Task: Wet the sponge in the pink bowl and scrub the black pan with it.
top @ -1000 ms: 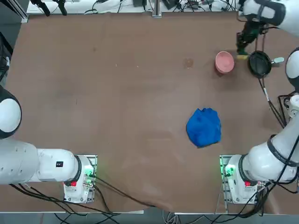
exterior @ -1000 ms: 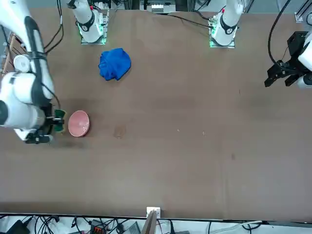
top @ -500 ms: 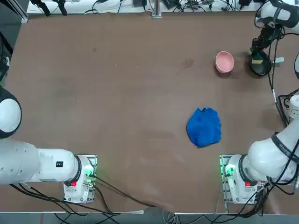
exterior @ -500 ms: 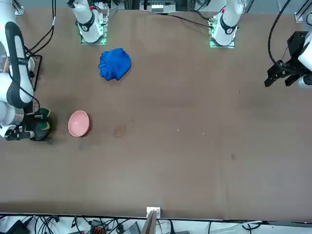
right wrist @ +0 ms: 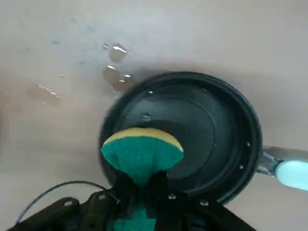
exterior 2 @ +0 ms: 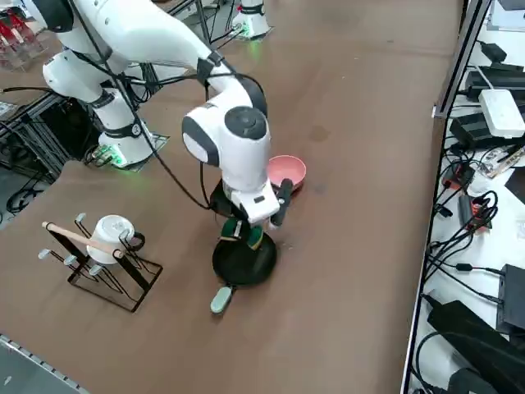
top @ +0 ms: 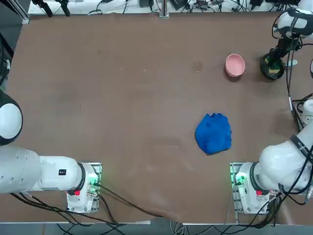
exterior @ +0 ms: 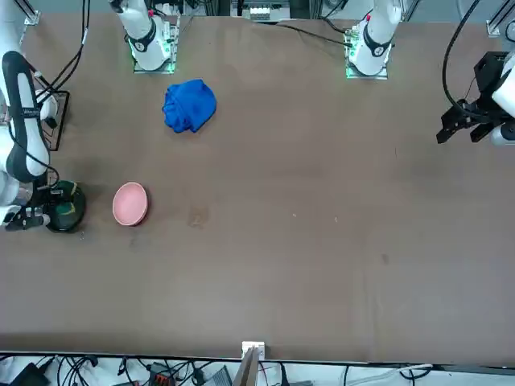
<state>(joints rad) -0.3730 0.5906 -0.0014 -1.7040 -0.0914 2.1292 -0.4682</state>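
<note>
1. Sponge [right wrist: 142,153], a small soft block with a dark green scouring face and a yellow foam layer, is seen pinched between the fingers of the right gripper [right wrist: 140,180]; the foam is squeezed narrow at the fingers and bulges wide beyond them, so the jaws are judged to be closed firmly on it.
2. From the front view, taken left to right, the small round black pan [exterior: 64,211] is met first at the table's edge, with the gripper over it, then the small smooth-rimmed pink bowl [exterior: 129,203] near it but apart, then the crumpled blue cloth [exterior: 189,105] well apart towards the arm bases.
3. The sponge is held over the near part of the pan's rim, green face towards the wrist camera; whether it touches the metal cannot be told. This pose is judged to suit the scrubbing step, the wetting being taken as done.
4. Water drops [right wrist: 115,72] are seen on the brown table [top: 122,98] just beside the pan, and a few beads lie inside it.
5. The pan's interior appears smooth, dark and glossy, with rivets near its short pale handle [right wrist: 291,173], which points away from the bowl.
6. A wire rack with a white mug [exterior 2: 111,234] stands apart from the work, towards the table's right edge.
</note>
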